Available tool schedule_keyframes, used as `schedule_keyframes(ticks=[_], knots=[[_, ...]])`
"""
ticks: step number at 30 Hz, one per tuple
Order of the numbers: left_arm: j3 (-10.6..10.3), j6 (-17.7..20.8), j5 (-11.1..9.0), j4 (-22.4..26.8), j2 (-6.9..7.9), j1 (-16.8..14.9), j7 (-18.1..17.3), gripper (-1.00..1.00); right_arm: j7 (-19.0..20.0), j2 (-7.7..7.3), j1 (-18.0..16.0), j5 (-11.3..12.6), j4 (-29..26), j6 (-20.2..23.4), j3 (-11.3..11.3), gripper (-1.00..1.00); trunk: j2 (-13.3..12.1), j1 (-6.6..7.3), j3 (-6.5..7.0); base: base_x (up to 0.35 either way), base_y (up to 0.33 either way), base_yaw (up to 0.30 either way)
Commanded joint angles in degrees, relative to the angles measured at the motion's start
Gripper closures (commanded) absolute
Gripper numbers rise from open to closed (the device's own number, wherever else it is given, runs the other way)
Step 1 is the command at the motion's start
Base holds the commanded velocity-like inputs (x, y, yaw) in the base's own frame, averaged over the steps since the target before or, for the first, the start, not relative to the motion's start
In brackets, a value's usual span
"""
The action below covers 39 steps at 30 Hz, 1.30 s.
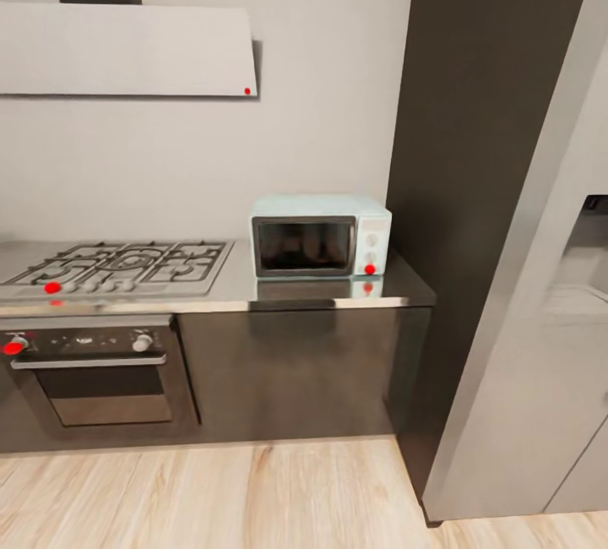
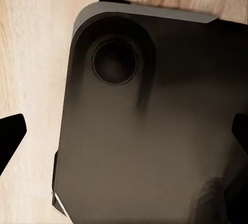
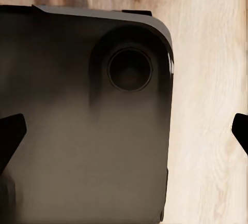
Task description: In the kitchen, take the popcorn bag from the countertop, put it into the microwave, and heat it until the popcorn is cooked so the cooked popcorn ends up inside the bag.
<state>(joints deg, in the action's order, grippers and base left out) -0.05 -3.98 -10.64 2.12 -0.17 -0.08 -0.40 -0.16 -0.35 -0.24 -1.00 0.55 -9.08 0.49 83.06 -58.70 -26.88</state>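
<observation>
Microwave (image 1: 321, 236) sits on the countertop (image 1: 405, 289), long axis along the back wall, shut dark door facing the room. Its right end is near the tall dark cabinet (image 1: 473, 152); bare worktop separates its left end from the gas hob (image 1: 127, 266). Wood floor (image 1: 211, 494) lies open before the cabinets. Both wrist views look down on the robot's dark base (image 2: 155, 131). Left gripper (image 2: 124, 133) and right gripper (image 3: 124, 131) have their fingertips wide apart, holding nothing.

I can read no text, brand, number or sign anywhere in front of me. The microwave (image 1: 321, 236) has a white panel with two knobs, but any marks around them are too blurred to read. The oven (image 1: 93, 367) front carries a dark strip with faint pale marks between its knobs; these are also too small and soft to make out.
</observation>
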Motion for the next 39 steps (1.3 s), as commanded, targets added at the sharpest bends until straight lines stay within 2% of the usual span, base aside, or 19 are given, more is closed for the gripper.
schedule_keyframes(ticks=[1, 13, 23, 29, 39], knots=[[0.0, -0.1, -0.4, 0.0, -0.01, 0.0, 0.0, -1.00, 0.0, -0.01, 0.0, -0.1, 0.1, -0.2, 0.0, -1.00, 0.0, -0.03, -0.04, 0.302, -0.128, 0.000], [0.3, -0.2, -0.7, 0.0, 0.08, 0.0, 0.0, -1.00, 0.0, -0.01, 0.0, -0.1, 0.1, -0.2, 0.0, -1.00, 0.0, -0.03, -0.04, 0.247, -0.172, 0.000], [0.3, -0.2, -0.7, 0.0, 0.02, 0.0, 0.0, -1.00, 0.0, -0.01, 0.0, -0.1, 0.1, -0.2, 0.0, -1.00, 0.0, -0.03, -0.04, 0.022, -0.017, 0.136], [0.3, -0.2, -0.7, 0.1, -0.01, 0.0, 0.0, -1.00, 0.0, -0.01, 0.0, -0.1, 0.1, -0.2, 0.0, -1.00, 0.0, -0.03, -0.04, 0.012, 0.000, 0.018], [0.3, -0.2, -0.7, 0.0, 0.06, 0.0, 0.0, -1.00, 0.0, -0.01, 0.0, -0.1, 0.1, 0.0, 0.0, -1.00, 0.0, -0.03, -0.04, 0.160, -0.067, 0.000]])
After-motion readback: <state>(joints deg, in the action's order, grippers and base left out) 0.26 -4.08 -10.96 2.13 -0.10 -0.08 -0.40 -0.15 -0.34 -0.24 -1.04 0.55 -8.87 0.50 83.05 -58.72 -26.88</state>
